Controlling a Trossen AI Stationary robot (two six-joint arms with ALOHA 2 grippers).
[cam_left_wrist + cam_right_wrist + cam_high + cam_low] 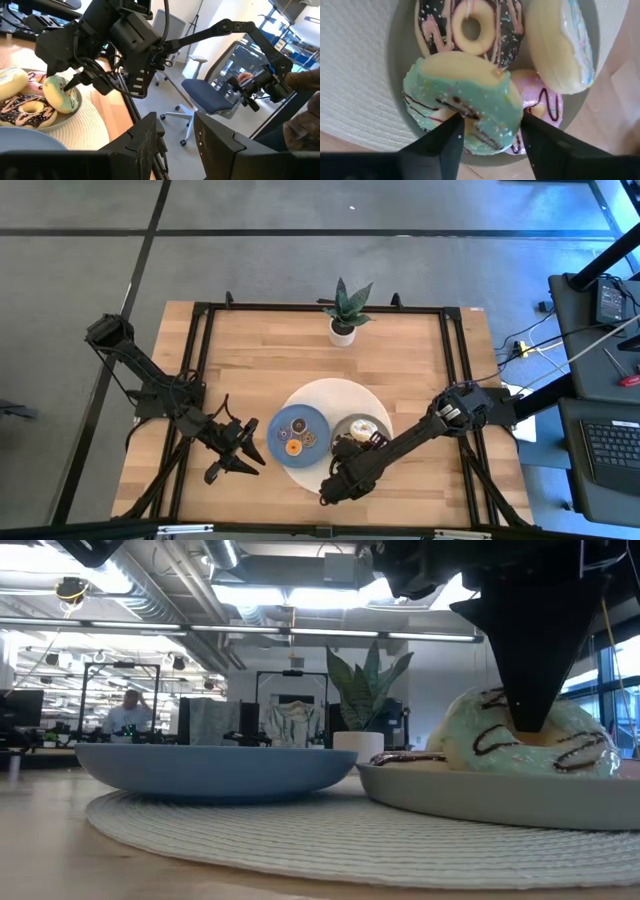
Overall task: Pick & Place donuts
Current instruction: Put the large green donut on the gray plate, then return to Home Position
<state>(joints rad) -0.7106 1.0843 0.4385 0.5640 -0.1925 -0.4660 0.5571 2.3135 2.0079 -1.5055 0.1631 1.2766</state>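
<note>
Here, right hand (490, 137) spread open astride one side of tilted green donut (462, 102) on grey plate (402, 55); could roll off, propped against neighbours.

Left hand (232, 452) open, empty.

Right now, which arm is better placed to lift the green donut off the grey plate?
Right. The right claw is straddling one side of the green donut on the grey plate, one finger in the hole, the other outside the edge. The left claw waits on the far side of the blue plate, off the mat.

Grey floor (300, 270), blue office chair (212, 97), bright ceiling lights (290, 590).
</note>
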